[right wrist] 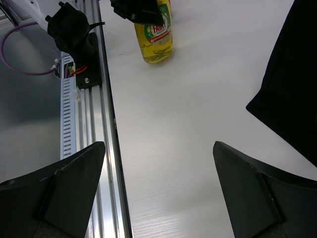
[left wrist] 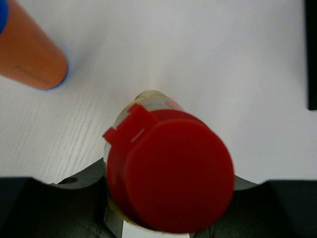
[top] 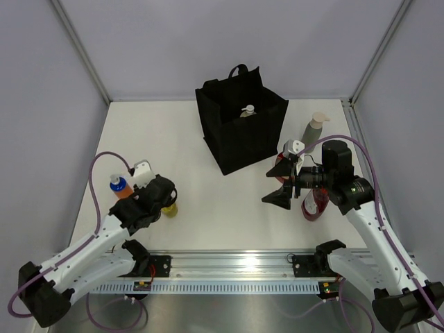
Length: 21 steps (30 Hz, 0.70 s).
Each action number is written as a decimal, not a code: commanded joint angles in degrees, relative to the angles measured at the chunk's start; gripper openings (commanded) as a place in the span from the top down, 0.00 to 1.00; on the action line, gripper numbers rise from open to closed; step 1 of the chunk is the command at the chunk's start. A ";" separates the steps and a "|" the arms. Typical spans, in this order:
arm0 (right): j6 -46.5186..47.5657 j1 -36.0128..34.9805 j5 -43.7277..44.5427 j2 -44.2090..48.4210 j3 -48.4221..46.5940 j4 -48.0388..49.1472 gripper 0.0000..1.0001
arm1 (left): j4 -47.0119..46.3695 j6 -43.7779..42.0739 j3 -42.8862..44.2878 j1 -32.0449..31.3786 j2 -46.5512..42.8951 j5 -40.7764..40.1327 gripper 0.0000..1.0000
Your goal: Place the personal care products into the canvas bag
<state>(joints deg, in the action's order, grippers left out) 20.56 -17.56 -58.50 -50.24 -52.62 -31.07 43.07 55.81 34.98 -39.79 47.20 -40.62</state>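
- One product, the yellow bottle (right wrist: pixel 156 35), stands upright on the table (top: pixel 222 208) at the front left, well apart from the canvas bag (top: pixel 243 142); its red cap (left wrist: pixel 173 173) fills the left wrist view
- Left gripper (top: pixel 167 200) is pinched on that bottle, one jaw on either side, around the body at the label rather than up near the cap
- An orange bottle (left wrist: pixel 32 57) with a blue cap stands near it on the left, not touching
- The bag stands open at the middle back of the table with a pale-capped bottle (top: pixel 248 110) already inside; a grey-green pump bottle (top: pixel 316 129) stands to its right, and a dark red bottle (top: pixel 312 206) sits under the right arm
- Right gripper (top: pixel 279 184) hangs with its fingers spread wide, holding nothing, just off the bag's front right corner
- Likely trouble: a grip on smooth plastic may let the bottle swing or slip once it leaves the table
- A carry that is too low could catch the bottle's base on the soft rim or a handle, and push or fold the bag instead of clearing it
- The idle right arm sits close to the bag, so a wide approach from the left could brush it
- A release from too high could knock over the bottle already inside
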 commanded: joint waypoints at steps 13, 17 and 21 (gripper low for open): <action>0.71 1.21 -1.53 0.49 1.20 2.33 0.00 | -32.42 -38.31 38.91 -0.73 12.11 23.66 1.00; 1.24 1.48 -1.62 -0.39 1.20 2.15 0.01 | -38.40 -42.62 50.60 -0.73 19.93 25.41 1.00; 1.68 1.48 -1.53 -1.00 1.29 1.89 0.01 | -40.60 -46.57 63.52 -0.73 30.91 24.98 1.00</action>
<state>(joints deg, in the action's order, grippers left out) 21.08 -16.69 -59.22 -50.92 -51.40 -31.07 16.47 14.83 89.69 -40.40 73.71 -16.75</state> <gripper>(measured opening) 0.993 0.449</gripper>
